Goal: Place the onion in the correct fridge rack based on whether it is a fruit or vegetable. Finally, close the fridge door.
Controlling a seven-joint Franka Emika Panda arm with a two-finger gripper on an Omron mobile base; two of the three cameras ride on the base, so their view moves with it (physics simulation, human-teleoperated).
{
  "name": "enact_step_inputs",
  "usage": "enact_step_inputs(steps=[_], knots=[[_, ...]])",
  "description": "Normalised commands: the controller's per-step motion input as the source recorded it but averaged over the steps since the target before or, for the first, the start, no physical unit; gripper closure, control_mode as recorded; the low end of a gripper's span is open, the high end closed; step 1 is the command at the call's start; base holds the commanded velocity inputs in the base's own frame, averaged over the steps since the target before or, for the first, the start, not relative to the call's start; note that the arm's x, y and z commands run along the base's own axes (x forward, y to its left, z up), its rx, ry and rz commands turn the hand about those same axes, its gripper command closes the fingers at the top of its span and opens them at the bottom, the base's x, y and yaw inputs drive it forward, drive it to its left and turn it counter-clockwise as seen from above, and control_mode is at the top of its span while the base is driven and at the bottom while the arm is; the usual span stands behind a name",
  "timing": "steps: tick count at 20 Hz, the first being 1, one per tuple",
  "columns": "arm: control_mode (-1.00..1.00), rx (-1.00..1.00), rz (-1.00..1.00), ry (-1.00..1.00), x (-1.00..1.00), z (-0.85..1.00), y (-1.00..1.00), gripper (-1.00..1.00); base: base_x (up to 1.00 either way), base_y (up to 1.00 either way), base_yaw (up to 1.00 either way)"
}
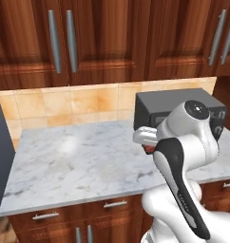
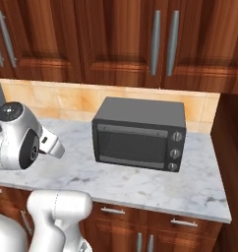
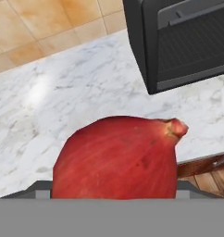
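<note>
Here the onion (image 3: 117,158) fills the lower hand view, hiding the fingertips, so whether the gripper grips it cannot be told. The arm (image 1: 183,156) blocks the oven (image 1: 155,111) in the left view. The counter (image 1: 69,161) lies open leftward.

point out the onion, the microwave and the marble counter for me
onion (image 3: 116,159), hand view, middle of its red skin
microwave (image 2: 135,142), right base view, its dark door window
marble counter (image 1: 74,159), left base view, a bare patch
</note>
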Motion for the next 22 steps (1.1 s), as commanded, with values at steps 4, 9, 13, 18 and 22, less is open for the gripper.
enact_step_inputs(steps=[4, 9, 13, 18, 22], knots=[[1.00, 0.00, 0.00, 0.00, 0.00, 0.00, 0.00, 1.00, -0.45, 0.00, 0.00], [1.00, 0.00, 0.00, 0.00, 0.00, 0.00, 0.00, 1.00, -0.53, 0.00, -0.02], [1.00, 0.00, 0.00, 0.00, 0.00, 0.00, 0.00, 1.00, -0.54, -0.01, -0.16], [1.00, 0.00, 0.00, 0.00, 0.00, 0.00, 0.00, 1.00, -0.50, -0.01, -0.26], [1.00, 0.00, 0.00, 0.00, 0.00, 0.00, 0.00, 1.00, -0.43, 0.00, -0.38]])
